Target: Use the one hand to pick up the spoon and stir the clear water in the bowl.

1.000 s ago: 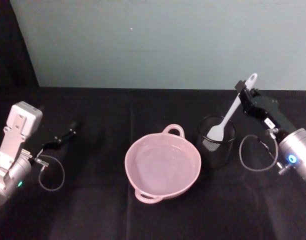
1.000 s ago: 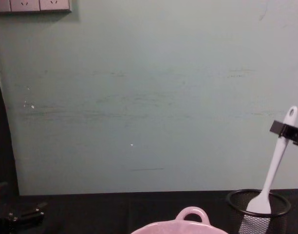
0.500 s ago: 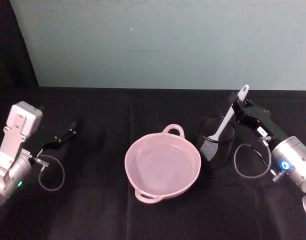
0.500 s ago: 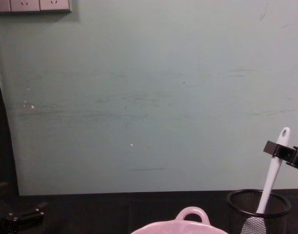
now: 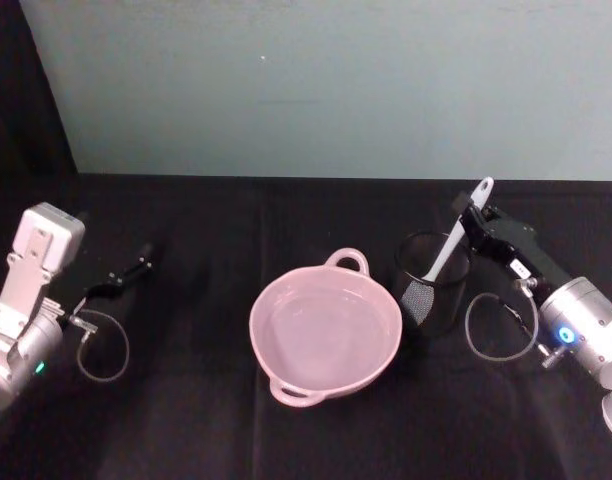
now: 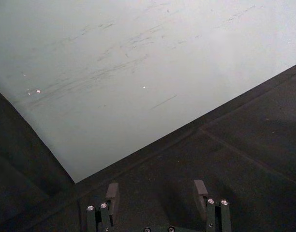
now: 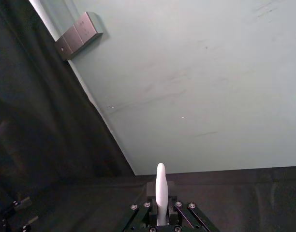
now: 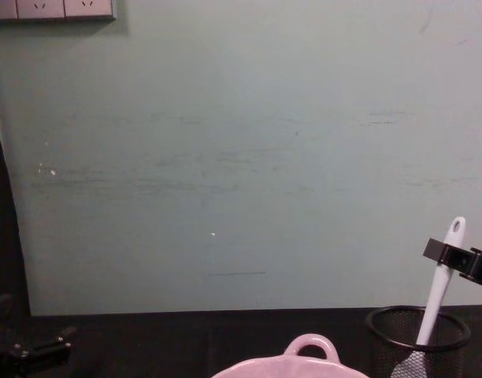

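The white spoon (image 5: 454, 240) stands tilted in the black wire-mesh cup (image 5: 433, 292), and its head shows through the mesh low in the cup. My right gripper (image 5: 467, 212) is shut on the spoon's handle just below the tip; it also shows at the right edge of the chest view (image 8: 447, 253) and in the right wrist view (image 7: 158, 197). The spoon (image 8: 440, 295) rises out of the cup (image 8: 418, 340). Left of the cup sits the pale pink bowl (image 5: 264, 305) with clear water inside. My left gripper (image 5: 134, 270) rests open at the far left.
The black cloth covers the table up to a pale green wall behind. The bowl's loop handle (image 8: 310, 346) faces the wall. The left gripper's fingers (image 6: 112, 192) hang apart over bare cloth. A cable loop (image 5: 493, 325) hangs from the right wrist beside the cup.
My right gripper has come down and toward the bowl with the spoon, sinking the spoon's head from the cup's rim to deep inside it. The left arm has not moved.
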